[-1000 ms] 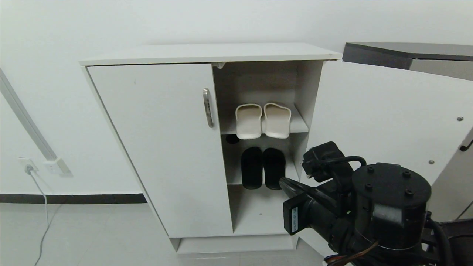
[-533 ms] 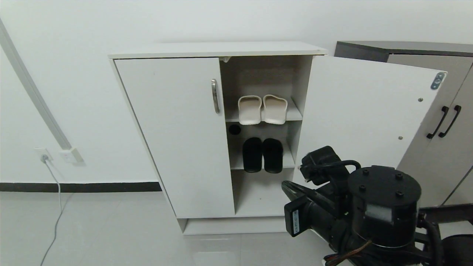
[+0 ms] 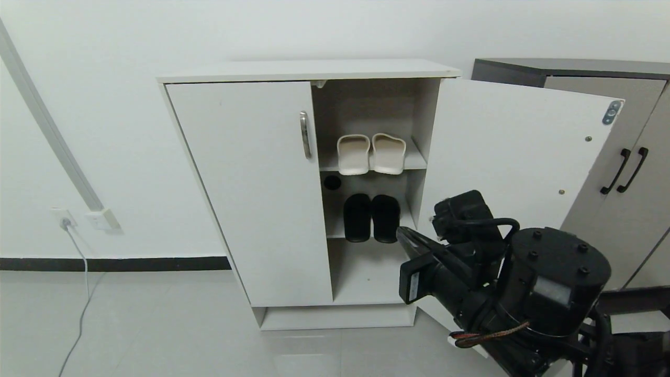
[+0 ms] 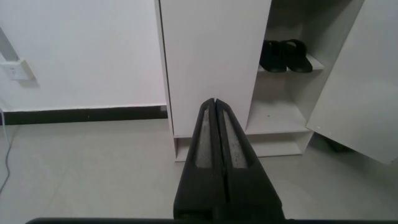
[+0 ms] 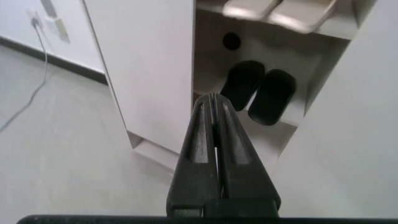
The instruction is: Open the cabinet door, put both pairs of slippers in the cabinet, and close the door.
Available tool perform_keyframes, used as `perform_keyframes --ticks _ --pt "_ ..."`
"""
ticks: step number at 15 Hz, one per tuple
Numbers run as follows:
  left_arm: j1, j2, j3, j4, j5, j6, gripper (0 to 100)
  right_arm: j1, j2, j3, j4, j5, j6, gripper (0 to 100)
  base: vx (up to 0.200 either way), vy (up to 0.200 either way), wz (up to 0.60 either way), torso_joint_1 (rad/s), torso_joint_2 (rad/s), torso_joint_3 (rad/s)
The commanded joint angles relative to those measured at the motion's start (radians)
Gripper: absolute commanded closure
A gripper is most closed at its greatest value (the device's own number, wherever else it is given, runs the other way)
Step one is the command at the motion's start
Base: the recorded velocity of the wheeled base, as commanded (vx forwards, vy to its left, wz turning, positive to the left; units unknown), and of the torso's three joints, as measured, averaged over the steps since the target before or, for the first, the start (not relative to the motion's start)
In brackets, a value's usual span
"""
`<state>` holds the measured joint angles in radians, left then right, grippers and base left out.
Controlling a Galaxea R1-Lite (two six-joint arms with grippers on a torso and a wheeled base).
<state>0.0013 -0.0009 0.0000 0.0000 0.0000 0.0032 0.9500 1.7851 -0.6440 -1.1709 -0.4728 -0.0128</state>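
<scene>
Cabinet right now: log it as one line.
white cabinet's right door: open | cream slippers: upper shelf | black slippers: lower shelf | left pincer: shut, empty | right pincer: shut, empty

Cabinet (image 3: 251, 183) plain white, its open door (image 3: 513, 152) the same; upper slippers (image 3: 371, 153) cream, perhaps off-white in the shade; lower slippers (image 3: 370, 217) black; door handle (image 3: 305, 135) silvery; wall skirting (image 3: 115, 263) black; neighbouring cupboard (image 3: 633, 235) grey with a darker top and black handles (image 3: 614, 171); floor tiles (image 3: 157, 330) pale grey.
</scene>
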Motion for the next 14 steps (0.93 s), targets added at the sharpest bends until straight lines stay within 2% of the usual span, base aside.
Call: perform_keyframes --ticks 1,10,14 --pt "0.0 0.001 0.0 -0.002 0.0 0.0 100 -0.014 0.051 0.024 -0.029 0.006 -0.018 100 0.0 0.0 0.0 0.0 0.0 0.0" --pt "0.0 0.001 0.0 0.0 0.0 0.0 100 -0.02 0.051 0.021 -0.032 0.005 -0.019 100 0.0 0.0 0.0 0.0 0.0 -0.006" --pt "0.0 0.001 0.0 0.0 0.0 0.0 100 -0.019 0.051 0.021 -0.032 0.005 -0.019 100 0.0 0.0 0.0 0.021 -0.28 -0.304"
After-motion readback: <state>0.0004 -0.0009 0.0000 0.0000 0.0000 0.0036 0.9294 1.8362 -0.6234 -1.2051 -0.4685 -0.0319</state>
